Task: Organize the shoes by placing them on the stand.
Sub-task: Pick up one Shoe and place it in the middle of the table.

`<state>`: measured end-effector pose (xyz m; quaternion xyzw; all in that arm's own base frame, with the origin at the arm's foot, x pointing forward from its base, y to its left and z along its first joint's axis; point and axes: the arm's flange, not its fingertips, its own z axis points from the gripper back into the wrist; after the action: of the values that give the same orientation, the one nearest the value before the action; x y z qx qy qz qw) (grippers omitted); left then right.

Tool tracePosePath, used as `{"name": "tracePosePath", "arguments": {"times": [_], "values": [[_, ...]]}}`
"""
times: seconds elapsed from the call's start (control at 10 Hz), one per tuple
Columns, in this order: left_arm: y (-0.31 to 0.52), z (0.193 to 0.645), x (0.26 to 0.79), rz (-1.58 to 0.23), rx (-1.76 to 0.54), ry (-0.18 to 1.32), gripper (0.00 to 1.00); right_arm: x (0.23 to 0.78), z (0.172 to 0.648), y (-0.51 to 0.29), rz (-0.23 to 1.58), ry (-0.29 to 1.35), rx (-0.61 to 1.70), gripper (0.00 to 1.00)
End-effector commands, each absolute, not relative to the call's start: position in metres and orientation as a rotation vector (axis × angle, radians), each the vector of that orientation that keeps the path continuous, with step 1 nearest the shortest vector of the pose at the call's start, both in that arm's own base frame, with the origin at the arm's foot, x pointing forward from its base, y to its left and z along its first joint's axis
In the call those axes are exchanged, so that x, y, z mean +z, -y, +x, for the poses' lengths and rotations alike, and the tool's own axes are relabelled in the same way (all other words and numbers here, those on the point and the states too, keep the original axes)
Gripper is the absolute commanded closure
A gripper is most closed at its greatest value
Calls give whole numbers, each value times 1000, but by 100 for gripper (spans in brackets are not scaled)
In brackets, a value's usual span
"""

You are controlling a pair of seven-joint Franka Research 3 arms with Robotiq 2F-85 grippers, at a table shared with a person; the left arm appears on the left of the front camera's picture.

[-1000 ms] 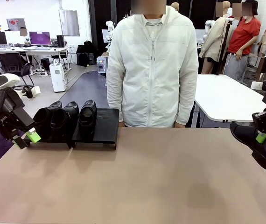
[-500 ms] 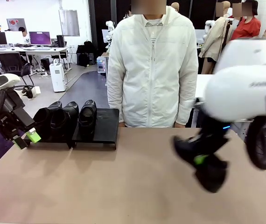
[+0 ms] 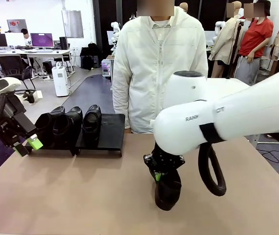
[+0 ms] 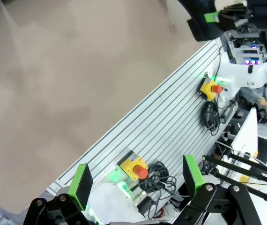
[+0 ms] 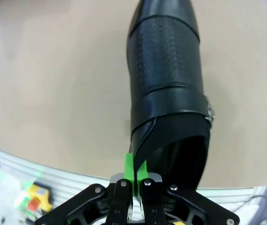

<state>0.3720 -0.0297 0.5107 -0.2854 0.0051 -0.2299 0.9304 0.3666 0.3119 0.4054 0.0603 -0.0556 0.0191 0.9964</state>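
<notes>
Three black shoes stand side by side on the left part of the low black stand at the table's far left. A fourth black shoe hangs, heel toward me, just over the table's middle. My right gripper is shut on it. In the right wrist view the green pads pinch the heel collar of this shoe, and its toe points away. My left gripper hovers open just left of the stand with nothing between its fingers.
A person in a white jacket stands at the far side of the table, behind the middle. The stand's right end is bare. Along the table's near edge runs a ribbed rail with yellow emergency-stop boxes.
My right arm has swung in from the right edge to the table's middle, carrying the shoe leftward. The left arm and the three shoes on the stand have not moved.
</notes>
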Motion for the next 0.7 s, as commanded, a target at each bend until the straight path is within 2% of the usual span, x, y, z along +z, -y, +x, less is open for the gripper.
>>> {"name": "tracePosePath", "arguments": {"times": [0.0,0.5,0.6], "values": [[28,372,510,-609,-486,-5,0,401,373,-342,96,134,-51,100],[28,372,510,-609,-486,-5,0,377,385,-357,192,55,20,100],[28,372,510,-609,-486,-5,0,375,384,-357,190,57,37,41]]}}
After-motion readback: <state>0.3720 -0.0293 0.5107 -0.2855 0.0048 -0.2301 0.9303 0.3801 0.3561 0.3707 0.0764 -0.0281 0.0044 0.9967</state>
